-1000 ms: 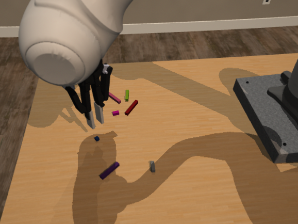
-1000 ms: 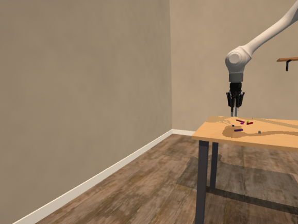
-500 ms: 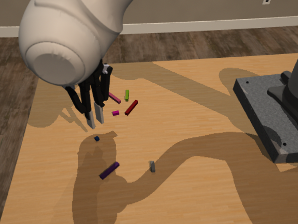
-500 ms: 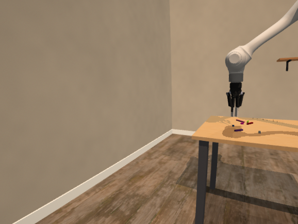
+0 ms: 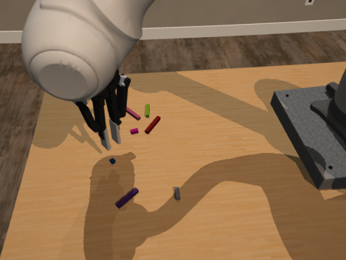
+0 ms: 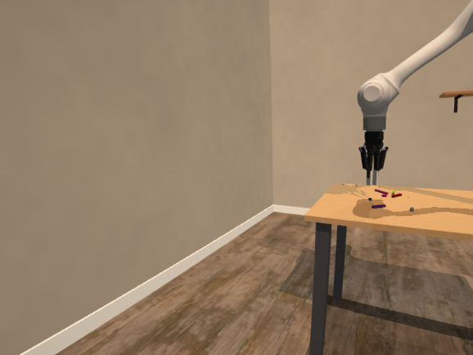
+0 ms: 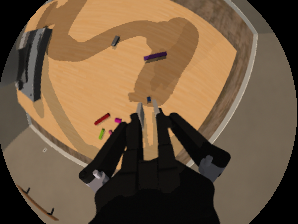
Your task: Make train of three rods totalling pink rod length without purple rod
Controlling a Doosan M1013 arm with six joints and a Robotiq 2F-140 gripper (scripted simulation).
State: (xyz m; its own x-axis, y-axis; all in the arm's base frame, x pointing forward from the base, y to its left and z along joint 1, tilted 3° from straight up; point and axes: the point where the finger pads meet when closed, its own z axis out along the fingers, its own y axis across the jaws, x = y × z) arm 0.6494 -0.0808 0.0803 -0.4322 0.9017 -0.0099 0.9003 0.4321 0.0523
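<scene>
The pink rod (image 5: 133,113) lies at the far middle of the table, partly behind my fingers. Close by are a lime rod (image 5: 147,110), a red rod (image 5: 152,124) and a short magenta rod (image 5: 134,130). A small blue cube (image 5: 112,160) lies alone nearer the front. A purple rod (image 5: 127,197) and a grey rod (image 5: 176,193) lie further front, well apart. My gripper (image 5: 112,144) hangs above the table over the left part, above the blue cube, fingers drawn close together with nothing between them. The wrist view shows the fingers nearly together over the blue cube (image 7: 149,100).
The robot's grey base plate (image 5: 317,132) stands at the right of the table. The table's left edge is near the gripper, with the floor beyond it. The arm casts wide shadows across the table.
</scene>
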